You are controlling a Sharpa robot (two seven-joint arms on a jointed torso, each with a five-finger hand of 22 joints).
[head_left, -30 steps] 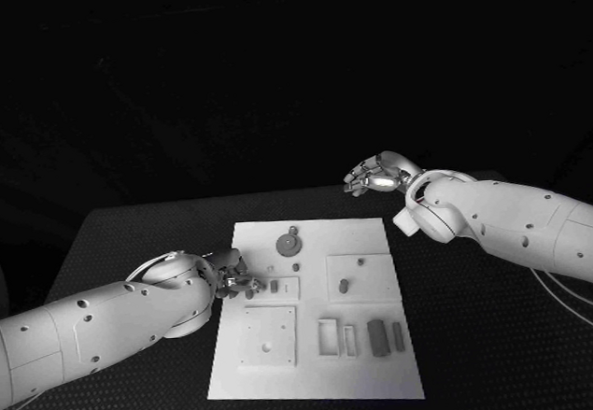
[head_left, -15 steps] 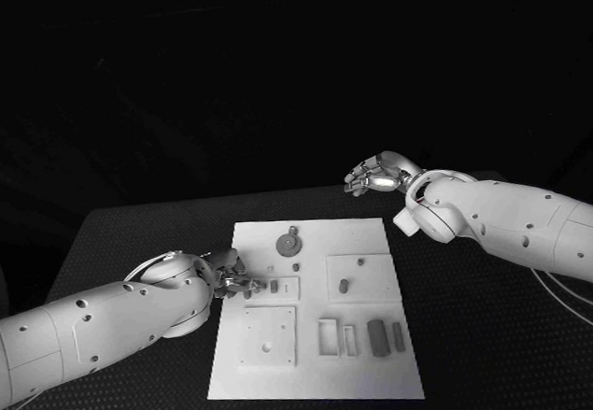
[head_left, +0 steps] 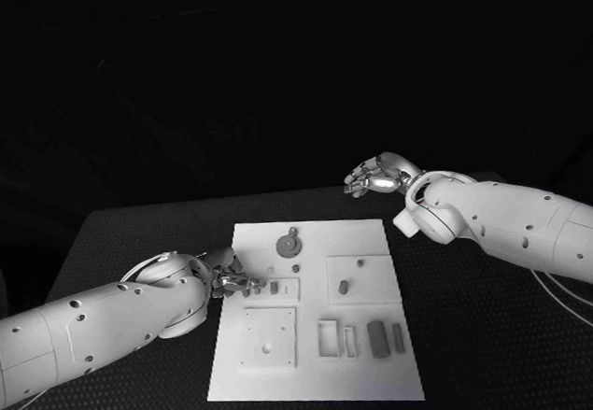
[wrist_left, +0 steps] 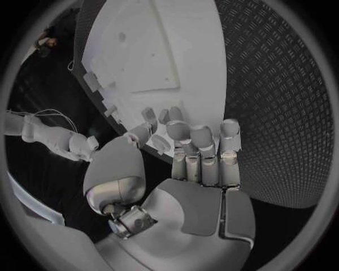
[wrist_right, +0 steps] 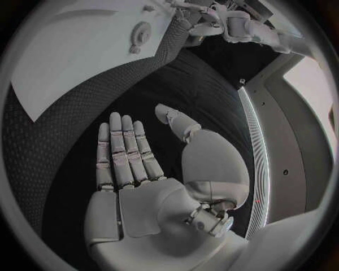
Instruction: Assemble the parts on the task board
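The black textured table (head_left: 124, 244) carries the white rectangular task board (head_left: 320, 353) at centre. The silver left hand (head_left: 230, 273) rests at the board's left edge, fingertips closed around a small grey part (head_left: 255, 287) (grip not clearly visible). The silver right hand (head_left: 376, 174) hovers beyond the far right corner, fingers extended, empty.

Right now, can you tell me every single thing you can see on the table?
table: one, black, textured, under everything.
task board: one, white, middle of the table.
gear-shaped part: one, grey, far end of the board.
small parts: several, grey, lying and standing in the board's recesses; exact count unclear.
left robot hand: one, silver, at the board's left edge, fingers at a small part; grip unclear.
right robot hand: one, silver, open, beyond the board's far right corner, holding nothing.
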